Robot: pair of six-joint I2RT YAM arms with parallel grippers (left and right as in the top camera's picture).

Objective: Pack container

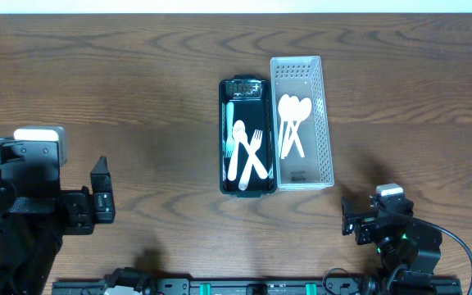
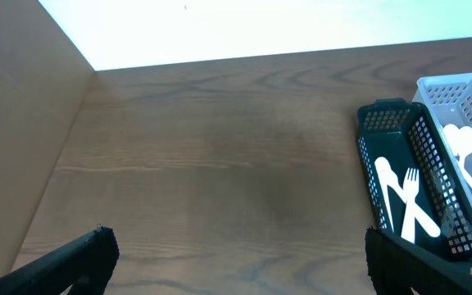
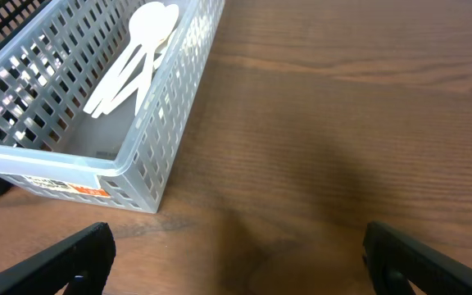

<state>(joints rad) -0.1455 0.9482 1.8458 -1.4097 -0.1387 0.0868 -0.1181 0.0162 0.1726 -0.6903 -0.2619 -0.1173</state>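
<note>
You have nothing in either claw at this moment. In the left wrist view the left claw (image 2: 240, 264) has its fingers wide apart, with only bare wood between them. The right claw (image 3: 236, 260) is just as wide apart over the bench (image 1: 138, 98), a little short of the near end wall of the white basket (image 1: 306, 170). From overhead, the left arm is raised high and the right sits low, well apart from the two containers.

The black basket (image 1: 262, 115) stands at mid-bench, touching or just beside the white basket on its right, long sides parallel. Inside the black basket you can see a white fork (image 1: 256, 141), a white spoon (image 1: 238, 131) and at least one more white piece crossed beneath them. A pale blue-green handle (image 1: 229, 123) lies along its left wall. The white basket holds a small bunch of white spoons (image 1: 292, 123), bowls toward the far end, with its near half bare.

No loose cutlery shows anywhere on the wood, so my reading is that whatever you pack must pass between the baskets. Which way it goes cannot be told from here. If the black basket is the target, the spoons are what you have left. If the white one is, about half the job remains. Either way, no grasp is under way now.
</note>
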